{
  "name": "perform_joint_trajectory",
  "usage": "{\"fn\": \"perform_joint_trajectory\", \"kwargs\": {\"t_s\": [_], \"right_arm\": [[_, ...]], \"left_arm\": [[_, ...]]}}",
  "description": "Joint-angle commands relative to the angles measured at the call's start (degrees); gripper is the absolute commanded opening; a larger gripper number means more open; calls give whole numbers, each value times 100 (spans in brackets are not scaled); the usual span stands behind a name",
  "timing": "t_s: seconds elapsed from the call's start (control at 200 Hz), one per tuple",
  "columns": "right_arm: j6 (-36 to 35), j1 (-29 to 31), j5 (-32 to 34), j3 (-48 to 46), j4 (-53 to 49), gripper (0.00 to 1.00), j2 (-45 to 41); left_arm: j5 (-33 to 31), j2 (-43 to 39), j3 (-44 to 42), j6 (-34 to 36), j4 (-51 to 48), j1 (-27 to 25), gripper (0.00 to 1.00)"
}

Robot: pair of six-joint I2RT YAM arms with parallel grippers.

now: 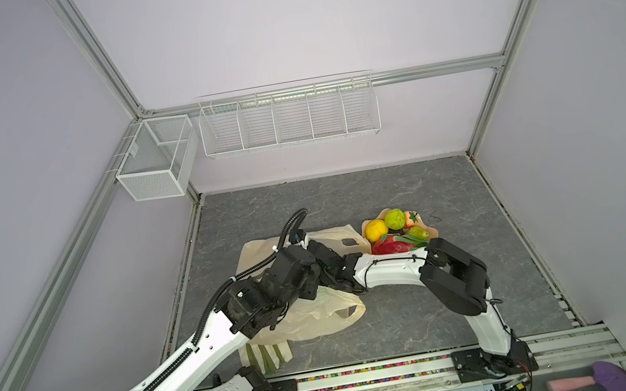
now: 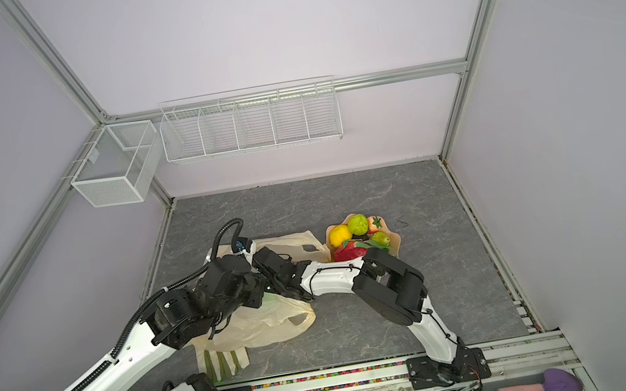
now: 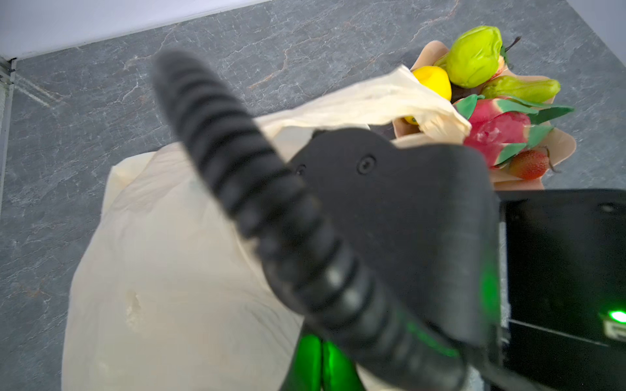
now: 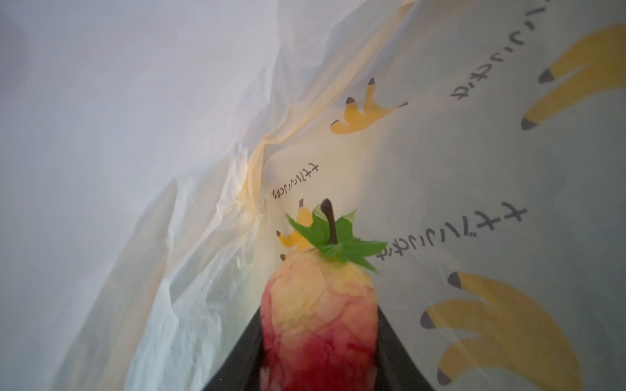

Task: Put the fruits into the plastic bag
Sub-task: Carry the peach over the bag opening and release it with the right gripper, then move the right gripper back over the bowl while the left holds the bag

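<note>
Nearest the lens: red-yellow toy fruit, green leaf cap and dark stem, clamped between jaws of right gripper, well inside plastic bag, banana-print film on all sides. Left gripper closed over bag mouth, apparently pinching upper layer to hold it open; pinch itself hidden. Outside, just beside bag, on peach wavy-edged plate: lemon, lime, dragon fruit, strawberry, small green piece. Step in hand, by the look: delivery of one fruit into bag. Next likely needed: part jaws, let fruit drop, back out straight without snagging thin film, then reach for plate.
</note>
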Motion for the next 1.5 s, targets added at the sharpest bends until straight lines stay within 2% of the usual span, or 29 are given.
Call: {"fn": "perform_joint_trajectory", "kwargs": {"t_s": [0.0, 0.2, 0.275, 0.425, 0.715, 0.94, 1.16, 1.345, 1.495], "right_arm": [[688, 49, -537, 93, 433, 51, 197], [718, -57, -1052, -172, 540, 90, 11], [724, -159, -1156, -383, 600, 98, -186], [673, -356, -1167, -811, 434, 100, -736], [-312, -485, -596, -1066, -1512, 99, -1997], [-932, -625, 399, -1349, -2857, 99, -2992], [-1182, -799, 1424, -1561, -3731, 98, -4009], [-1435, -1210, 2361, -1209, -4824, 96, -4610], [-1616, -1782, 2782, -953, -5403, 93, -4847]], "left_arm": [[-186, -163, -141, -85, 345, -13, 0], [-413, -481, -344, -168, 204, -4, 0], [-429, -580, -421, -225, 147, -6, 0], [-501, -773, -572, -365, 60, -3, 0], [-546, -992, -710, -490, -12, -8, 0], [-574, -1031, -735, -487, -11, -6, 0], [-498, -1086, -805, -490, 56, -4, 0], [-426, -1074, -841, -444, 265, -3, 0], [-80, -998, -861, -394, 627, -3, 0]]}}
